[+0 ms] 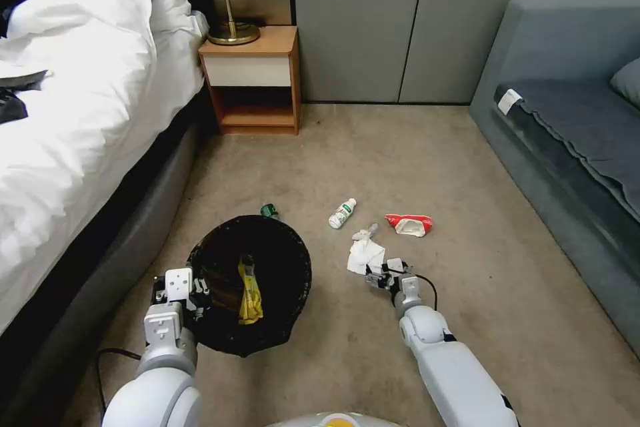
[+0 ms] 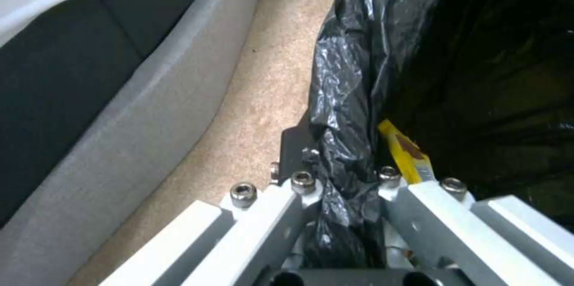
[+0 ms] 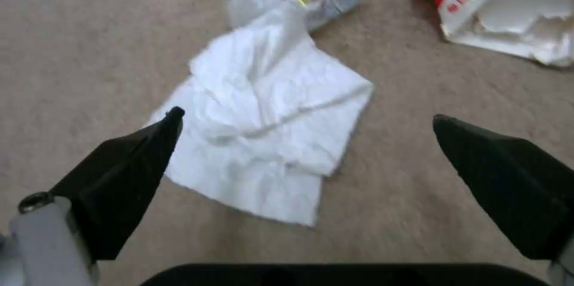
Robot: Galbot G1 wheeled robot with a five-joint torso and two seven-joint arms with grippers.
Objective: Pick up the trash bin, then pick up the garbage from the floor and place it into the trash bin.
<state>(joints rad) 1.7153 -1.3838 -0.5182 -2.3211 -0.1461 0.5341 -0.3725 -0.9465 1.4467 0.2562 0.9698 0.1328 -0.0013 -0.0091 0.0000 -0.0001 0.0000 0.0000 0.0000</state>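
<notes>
The trash bin [image 1: 267, 260], lined with a black bag, hangs at lower left, a yellow wrapper [image 1: 250, 293] inside it. My left gripper [image 1: 193, 293] is shut on the bin's bagged rim [image 2: 344, 178]. A white tissue [image 1: 365, 256] lies flat on the carpet, and my right gripper [image 1: 379, 277] hovers open just above its near edge, black fingertips [image 3: 143, 151] spread to either side of the tissue [image 3: 269, 129]. Beyond it lie a small crumpled wrapper [image 1: 365, 233], a white bottle with green label [image 1: 343, 213] and a red-white wrapper [image 1: 410, 224]. A small green scrap [image 1: 269, 211] sits behind the bin.
A bed [image 1: 80, 93] with white bedding runs along the left, its grey base [image 2: 119, 111] close beside the bin. A wooden nightstand [image 1: 253, 77] with a brass lamp stands at the back. A grey sofa [image 1: 567, 120] borders the right. Open carpet lies between.
</notes>
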